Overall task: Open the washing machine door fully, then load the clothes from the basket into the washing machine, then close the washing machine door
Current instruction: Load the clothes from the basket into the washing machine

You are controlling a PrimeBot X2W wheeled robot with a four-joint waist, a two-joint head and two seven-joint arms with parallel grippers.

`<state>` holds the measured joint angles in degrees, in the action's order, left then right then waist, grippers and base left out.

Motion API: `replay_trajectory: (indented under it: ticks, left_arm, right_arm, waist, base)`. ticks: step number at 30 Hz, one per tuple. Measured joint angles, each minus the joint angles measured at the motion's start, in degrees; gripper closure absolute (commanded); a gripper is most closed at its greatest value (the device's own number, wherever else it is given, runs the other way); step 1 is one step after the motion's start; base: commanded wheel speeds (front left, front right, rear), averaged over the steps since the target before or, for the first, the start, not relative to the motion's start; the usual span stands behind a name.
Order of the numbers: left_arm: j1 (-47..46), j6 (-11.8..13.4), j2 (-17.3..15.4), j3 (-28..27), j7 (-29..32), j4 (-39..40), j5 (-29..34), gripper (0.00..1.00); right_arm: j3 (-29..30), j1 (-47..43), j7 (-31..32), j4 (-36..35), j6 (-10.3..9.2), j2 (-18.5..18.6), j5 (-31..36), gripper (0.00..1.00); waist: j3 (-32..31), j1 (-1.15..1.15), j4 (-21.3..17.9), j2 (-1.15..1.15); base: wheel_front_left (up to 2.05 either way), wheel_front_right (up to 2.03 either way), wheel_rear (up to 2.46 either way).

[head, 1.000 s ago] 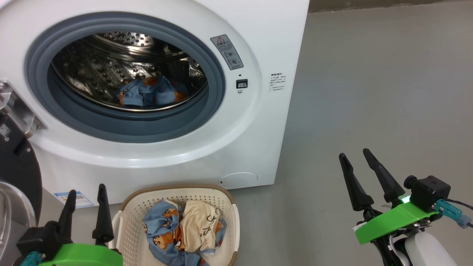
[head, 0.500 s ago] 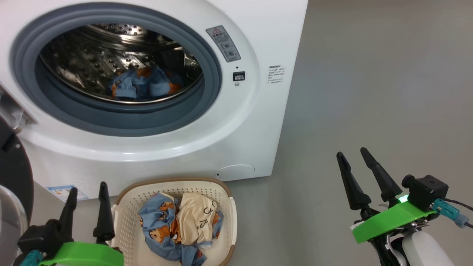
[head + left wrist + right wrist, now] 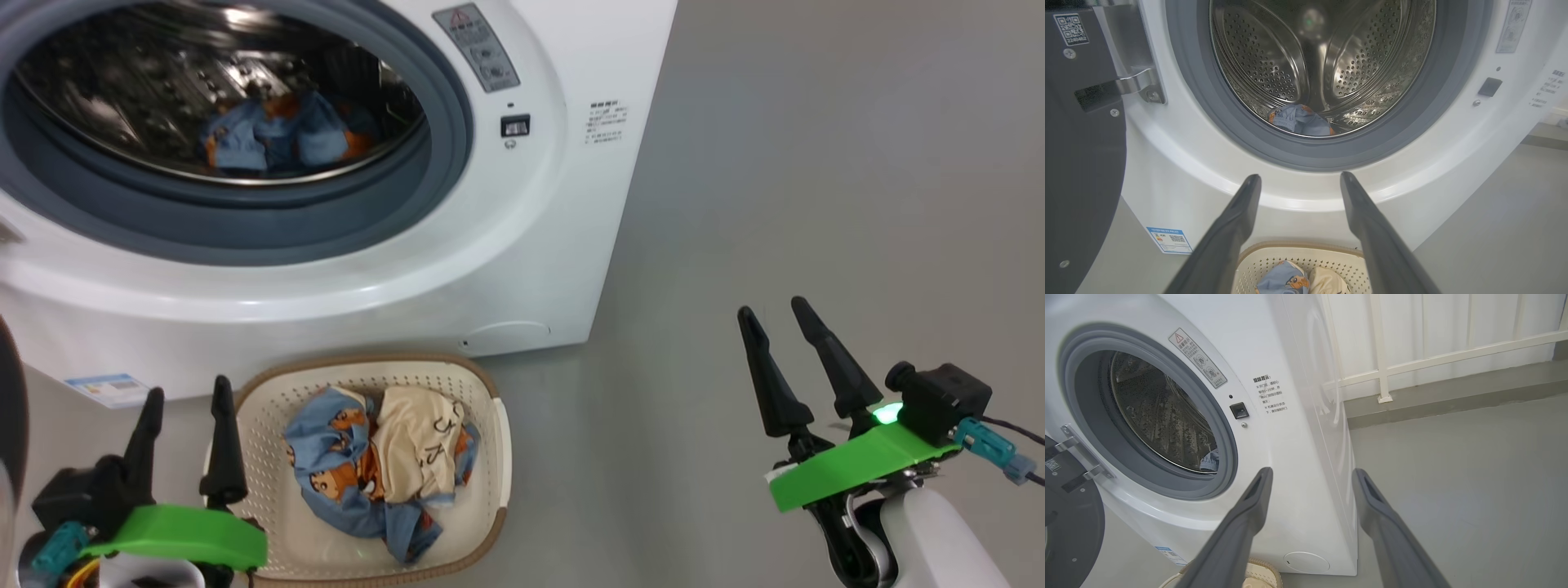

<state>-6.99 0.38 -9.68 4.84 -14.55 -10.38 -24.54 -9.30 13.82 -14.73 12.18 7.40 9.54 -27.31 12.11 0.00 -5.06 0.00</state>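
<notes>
White metal is forming one washing machine [image 3: 522, 269], and its one door [image 3: 1081, 163] is hanging wide open at the left. One cream basket [image 3: 490, 425] is sitting on the grey floor [image 3: 816, 163] just in front of the machine, holding a crumpled blue bear-print piece [image 3: 326, 457] and one cream piece [image 3: 412, 453] with dark lettering. One more blue bear-print bundle [image 3: 269, 135] is lying at the bottom of the steel drum [image 3: 1274, 61]. Two grippers are showing: the left gripper [image 3: 187, 386] is hovering by the basket's left rim, the right gripper [image 3: 771, 305] is hanging over bare floor well to the right, and both are standing spread apart, gripping nothing.

Against half a second earlier, the whole head view is shifting: the machine's opening is sitting higher and further left, and the basket is showing more of its near rim. The camera is moving, not the things.

The opening's top is being cut off in the head view, the door is showing there as a dark sliver at the left edge, and the left gripper's green mount [image 3: 180, 539] is hiding the basket's near left corner. How many blue garments are bunched in the basket is not showing.
</notes>
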Motion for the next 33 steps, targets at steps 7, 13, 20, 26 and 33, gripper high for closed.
replay_trajectory:
  ticks: [7, 13, 20, 26, 33]
  left_arm:
    - [-2.9, -0.7, -0.7, 0.0, 0.0, -1.6, 0.0, 0.00]
    - [-5.1, -1.3, -1.1, 0.2, 0.0, -3.5, 0.0, 0.00]
    - [-8.2, -1.7, -2.0, 1.1, 0.6, -6.7, 0.0, 0.00]
    - [-11.5, -2.2, -3.1, 2.0, 2.4, -10.6, 0.1, 0.00]
    - [-16.5, -3.8, -4.8, 2.5, 3.0, -18.1, 0.1, 0.00]
  right_arm:
    - [0.4, 1.9, 0.0, -0.7, 0.00, -0.7, 0.2, 0.00]
    - [0.4, 3.4, 0.0, -1.0, 0.00, -1.2, 1.0, 0.00]
    - [0.5, 5.4, 0.0, -1.6, 0.00, -2.3, 1.9, 0.00]
    - [0.4, 7.8, 0.0, -2.4, 0.00, -2.9, 2.1, 0.00]
    - [0.1, 10.1, 0.0, -2.9, 0.00, -4.0, 2.2, 0.00]
  waist:
    - [4.0, 0.00, -0.6, 0.00]
    - [7.4, 0.00, -1.1, 0.00]
    - [11.7, 0.00, -1.7, 0.00]
    - [15.9, 0.00, -2.5, 0.00]
    - [21.7, 0.00, -4.6, 0.00]
  base:
    - [0.00, 0.00, 0.00]
    - [0.00, 0.00, 0.00]
    - [0.00, 0.00, 0.00]
    - [0.00, 0.00, 0.00]
    - [0.00, 0.00, 0.00]
